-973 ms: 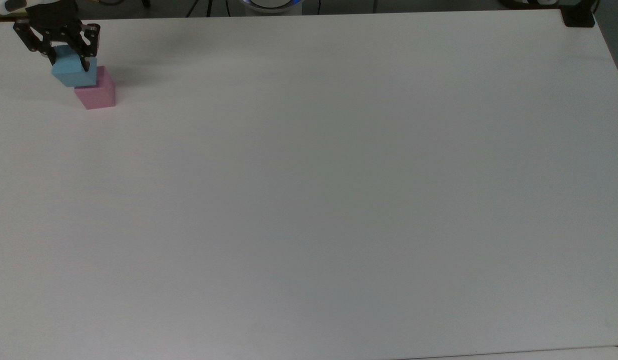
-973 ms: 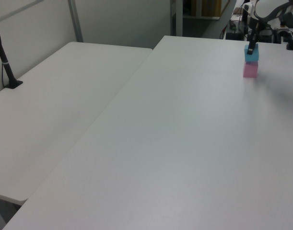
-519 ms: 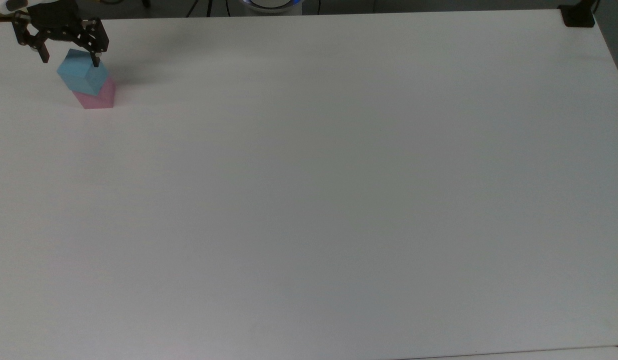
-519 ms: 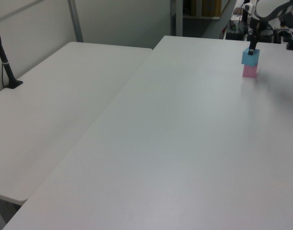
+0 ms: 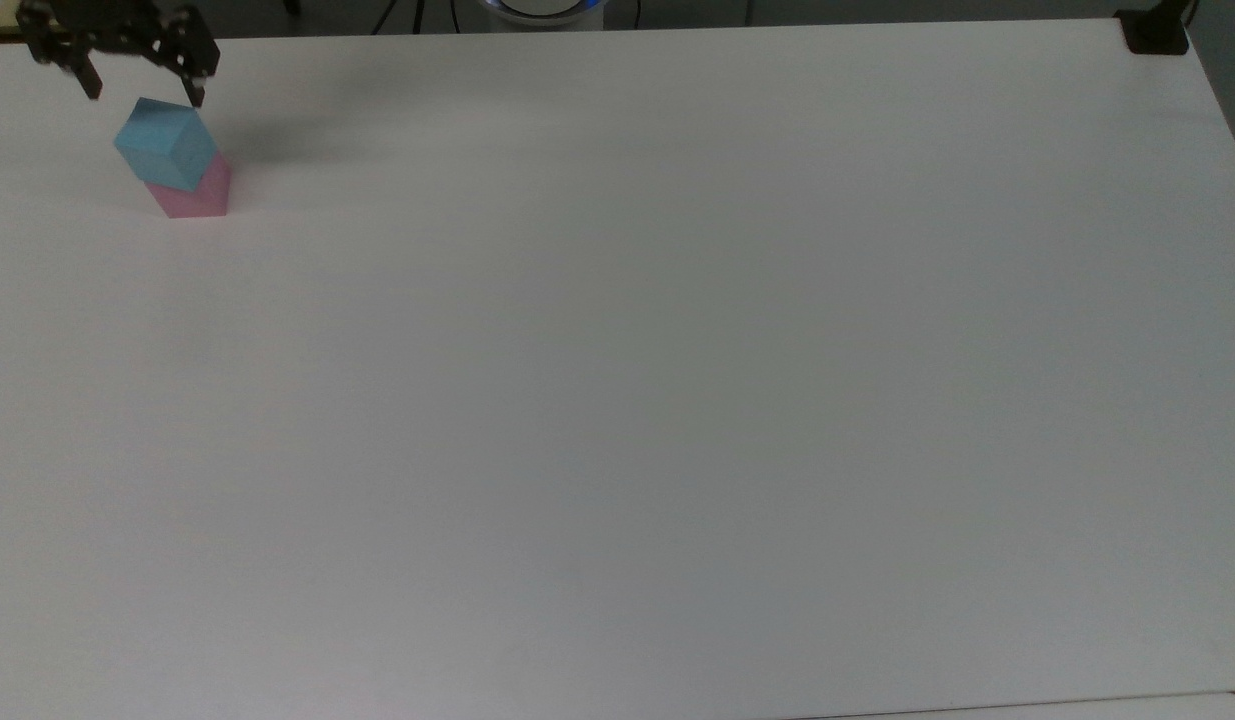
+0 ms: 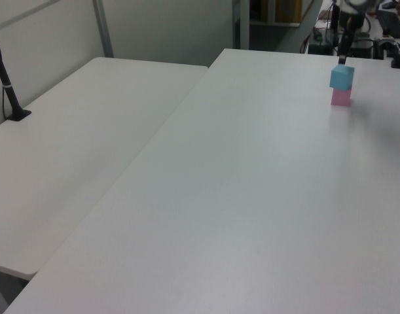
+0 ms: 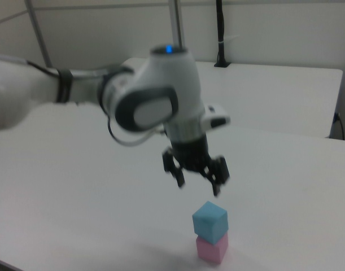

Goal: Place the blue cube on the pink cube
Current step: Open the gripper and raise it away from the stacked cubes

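Spread-fingered, the gripper hovered above the blue cube, which sat skewed atop the pink cube.

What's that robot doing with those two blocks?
The robot arm is stacking blocks on the white table. The blue cube now sits on the pink cube, turned a little so its corners don't line up. The gripper is open and hangs just above the stack, touching nothing. So the blue cube is on top, as the job wanted.
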`<control>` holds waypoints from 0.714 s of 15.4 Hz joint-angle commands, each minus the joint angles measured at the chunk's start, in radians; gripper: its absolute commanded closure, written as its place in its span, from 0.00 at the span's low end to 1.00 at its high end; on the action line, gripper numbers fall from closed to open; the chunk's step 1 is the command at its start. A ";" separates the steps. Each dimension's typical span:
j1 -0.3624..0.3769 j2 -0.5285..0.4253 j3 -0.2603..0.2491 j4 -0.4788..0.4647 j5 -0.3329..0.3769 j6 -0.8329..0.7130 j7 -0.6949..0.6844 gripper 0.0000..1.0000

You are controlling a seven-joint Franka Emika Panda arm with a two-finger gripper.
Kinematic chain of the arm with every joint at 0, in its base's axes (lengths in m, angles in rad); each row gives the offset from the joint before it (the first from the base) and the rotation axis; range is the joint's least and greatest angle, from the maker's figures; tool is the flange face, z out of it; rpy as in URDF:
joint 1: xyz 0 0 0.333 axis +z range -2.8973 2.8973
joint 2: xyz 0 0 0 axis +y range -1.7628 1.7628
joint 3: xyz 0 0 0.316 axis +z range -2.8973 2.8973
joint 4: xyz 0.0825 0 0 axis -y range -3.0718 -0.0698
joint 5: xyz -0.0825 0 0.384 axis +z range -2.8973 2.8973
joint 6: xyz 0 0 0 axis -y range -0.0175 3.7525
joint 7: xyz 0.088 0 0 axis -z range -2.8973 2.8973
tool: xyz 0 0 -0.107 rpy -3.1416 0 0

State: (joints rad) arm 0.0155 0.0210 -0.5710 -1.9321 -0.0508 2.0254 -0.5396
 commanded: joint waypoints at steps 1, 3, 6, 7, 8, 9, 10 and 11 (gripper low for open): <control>0.015 -0.058 0.092 0.156 -0.004 -0.270 0.098 0.00; 0.009 -0.065 0.191 0.227 -0.014 -0.370 0.188 0.00; 0.003 -0.104 0.279 0.259 -0.020 -0.456 0.227 0.00; -0.003 -0.119 0.286 0.259 -0.020 -0.456 0.254 0.00; -0.008 -0.127 0.287 0.260 -0.018 -0.458 0.271 0.00; -0.009 -0.130 0.287 0.274 -0.017 -0.459 0.276 0.00; -0.008 -0.127 0.290 0.283 -0.015 -0.473 0.276 0.00; -0.008 -0.125 0.292 0.286 -0.012 -0.485 0.276 0.00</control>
